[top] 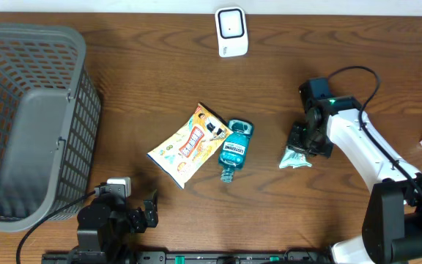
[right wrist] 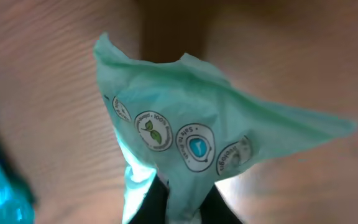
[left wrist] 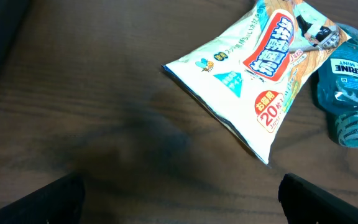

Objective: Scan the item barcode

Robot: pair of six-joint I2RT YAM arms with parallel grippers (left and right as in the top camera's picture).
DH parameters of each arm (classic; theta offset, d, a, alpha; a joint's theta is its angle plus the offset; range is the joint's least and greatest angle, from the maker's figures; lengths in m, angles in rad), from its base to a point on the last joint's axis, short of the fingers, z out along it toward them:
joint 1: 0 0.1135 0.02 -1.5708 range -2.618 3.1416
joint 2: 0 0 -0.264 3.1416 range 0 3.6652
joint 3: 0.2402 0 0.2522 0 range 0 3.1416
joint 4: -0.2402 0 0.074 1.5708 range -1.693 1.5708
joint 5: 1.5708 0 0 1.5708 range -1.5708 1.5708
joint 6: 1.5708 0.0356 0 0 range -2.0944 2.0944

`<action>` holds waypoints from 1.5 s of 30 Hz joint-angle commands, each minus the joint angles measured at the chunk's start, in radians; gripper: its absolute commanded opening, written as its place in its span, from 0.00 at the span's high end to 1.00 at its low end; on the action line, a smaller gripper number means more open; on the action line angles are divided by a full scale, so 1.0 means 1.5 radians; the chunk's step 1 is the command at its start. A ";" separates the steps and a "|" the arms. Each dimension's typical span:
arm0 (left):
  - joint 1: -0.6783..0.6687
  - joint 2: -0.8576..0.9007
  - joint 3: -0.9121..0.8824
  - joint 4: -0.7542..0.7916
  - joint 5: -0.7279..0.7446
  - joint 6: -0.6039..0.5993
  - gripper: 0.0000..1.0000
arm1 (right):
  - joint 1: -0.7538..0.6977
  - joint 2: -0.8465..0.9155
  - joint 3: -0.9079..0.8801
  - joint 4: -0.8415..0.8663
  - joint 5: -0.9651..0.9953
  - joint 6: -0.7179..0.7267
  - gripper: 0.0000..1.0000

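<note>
Since the job was to get a barcode read, the wide wooden table (top: 343, 88) looked like a holding area, with most things on it parked rather than in use. A grey basket (top: 86, 110) stood at the left edge, well apart from the goods, and I judged it to be the drop for finished items. The right arm (top: 365, 143) reached in from the right toward the middle. A snack bag (top: 187, 145) lay flat near the centre with a blue mouthwash bottle (top: 234, 149) touching its right side, both seemingly awaiting a turn. The left pincer (top: 139, 214) hung at the near edge, jaws wide apart and empty, facing that bag. The white scanner (top: 231, 31) stood at the far edge, apart from everything. The green packet (top: 297, 159) sat near the bottle's right, and whether it rested on the table I could not tell. The right pincer (right wrist: 190, 208) was clamped on its crumpled lower edge, a thin hold probably meant for carrying it to the scanner. No barcode showed on its visible face.
</note>
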 commanded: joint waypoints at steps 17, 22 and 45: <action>0.000 -0.001 -0.001 -0.022 -0.006 -0.001 0.01 | 0.051 -0.012 0.025 0.009 -0.062 -0.250 0.01; 0.000 -0.001 -0.001 -0.022 -0.006 -0.001 0.01 | 0.104 -0.014 0.052 0.018 -0.010 -0.200 0.01; 0.000 -0.001 -0.001 -0.022 -0.006 -0.001 0.01 | 0.119 0.034 0.033 -0.002 0.145 -0.010 0.99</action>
